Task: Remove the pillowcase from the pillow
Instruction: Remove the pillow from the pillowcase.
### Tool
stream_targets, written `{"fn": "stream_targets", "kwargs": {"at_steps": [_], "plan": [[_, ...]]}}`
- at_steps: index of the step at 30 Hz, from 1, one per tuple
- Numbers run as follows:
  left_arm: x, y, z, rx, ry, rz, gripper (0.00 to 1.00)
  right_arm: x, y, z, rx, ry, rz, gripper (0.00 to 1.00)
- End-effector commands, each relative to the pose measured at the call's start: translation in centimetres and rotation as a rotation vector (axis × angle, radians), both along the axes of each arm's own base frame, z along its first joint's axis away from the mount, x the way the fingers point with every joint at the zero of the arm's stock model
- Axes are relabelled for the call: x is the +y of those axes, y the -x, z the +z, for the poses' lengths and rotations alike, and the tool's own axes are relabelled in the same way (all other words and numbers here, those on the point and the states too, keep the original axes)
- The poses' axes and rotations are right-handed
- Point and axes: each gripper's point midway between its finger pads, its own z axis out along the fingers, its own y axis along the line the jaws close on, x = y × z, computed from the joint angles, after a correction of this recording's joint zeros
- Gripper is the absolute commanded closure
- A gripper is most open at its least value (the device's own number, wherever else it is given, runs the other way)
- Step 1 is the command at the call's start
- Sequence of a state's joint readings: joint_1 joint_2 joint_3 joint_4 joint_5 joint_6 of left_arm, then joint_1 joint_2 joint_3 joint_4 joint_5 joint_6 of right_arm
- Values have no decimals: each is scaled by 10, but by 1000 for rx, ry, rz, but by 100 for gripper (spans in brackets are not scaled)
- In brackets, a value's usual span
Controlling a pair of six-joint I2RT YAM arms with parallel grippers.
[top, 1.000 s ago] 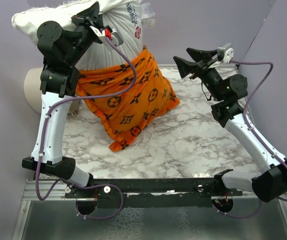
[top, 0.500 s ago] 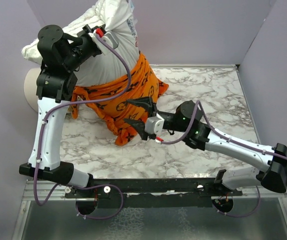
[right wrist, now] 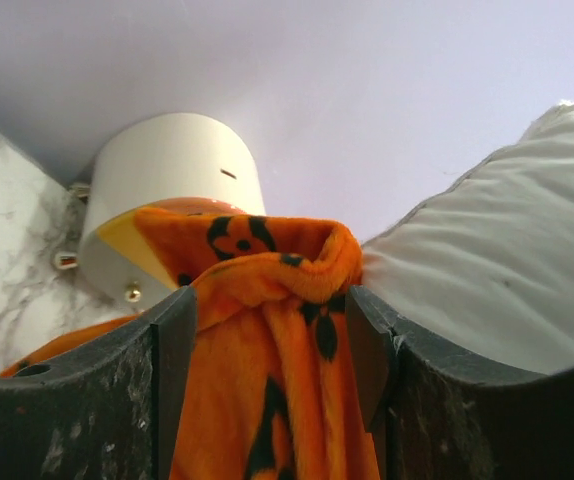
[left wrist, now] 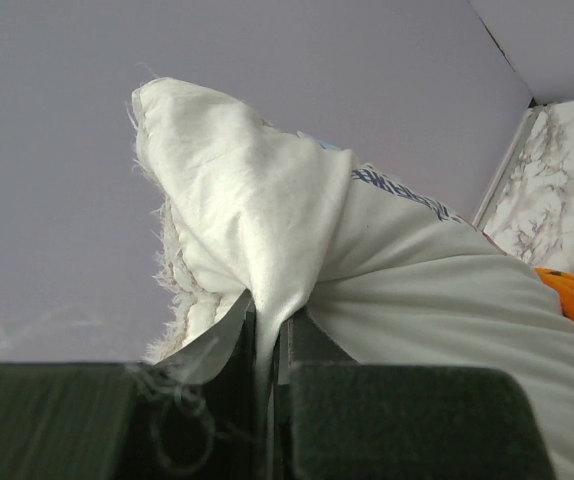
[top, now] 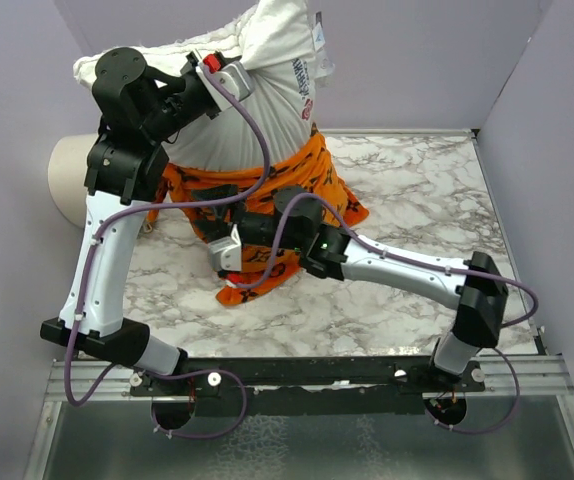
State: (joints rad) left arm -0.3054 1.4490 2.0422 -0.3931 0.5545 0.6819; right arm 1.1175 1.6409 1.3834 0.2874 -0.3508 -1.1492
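The white pillow (top: 267, 90) is lifted at the back left, and its lower half sits in the orange pillowcase (top: 312, 185) with black motifs. My left gripper (top: 232, 65) is shut on a pinch of the pillow's white cloth (left wrist: 267, 200), held high at its top corner (left wrist: 267, 340). My right gripper (top: 210, 212) reaches in from the right at the pillowcase's left rim. In the right wrist view its jaws (right wrist: 272, 330) stand open on either side of a bunched fold of pillowcase (right wrist: 257, 260), beside the pillow (right wrist: 507, 270).
A cream cylinder (top: 67, 180) with an orange face (right wrist: 167, 170) lies at the left wall behind the pillowcase. Purple walls close the back and both sides of the marble table (top: 417, 190). The right arm's forearm (top: 407, 270) stretches across the table's middle.
My right arm swung from the back right across the table to the pillowcase's left rim and set its jaws round a fold. My left gripper moved the pillow lower and rightwards.
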Motion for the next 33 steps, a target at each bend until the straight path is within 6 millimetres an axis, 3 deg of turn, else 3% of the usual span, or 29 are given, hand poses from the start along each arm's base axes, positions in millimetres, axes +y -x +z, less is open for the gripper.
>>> {"fn": "stream_targets", "kwargs": {"at_steps": [1,6,10,12,17,28,33], "plan": [[8,44,90,-292,86,2,100,30,-30,5,-40,17,-94,41],[6,40,80,-294,64,13,100,42,-53,0,-20,7,-180,45],[4,39,78,-299,53,17,100,38,-77,0,-54,-23,-307,43],[3,40,78,-305,46,17,100,33,-79,5,-42,-52,-330,43],[1,40,75,-311,39,19,100,26,-65,18,-59,-102,-281,42],[-12,42,69,-293,20,-8,100,18,-76,36,-52,-135,-334,42],[-9,40,79,-309,27,21,100,0,-53,54,-67,-184,-263,42]]}}
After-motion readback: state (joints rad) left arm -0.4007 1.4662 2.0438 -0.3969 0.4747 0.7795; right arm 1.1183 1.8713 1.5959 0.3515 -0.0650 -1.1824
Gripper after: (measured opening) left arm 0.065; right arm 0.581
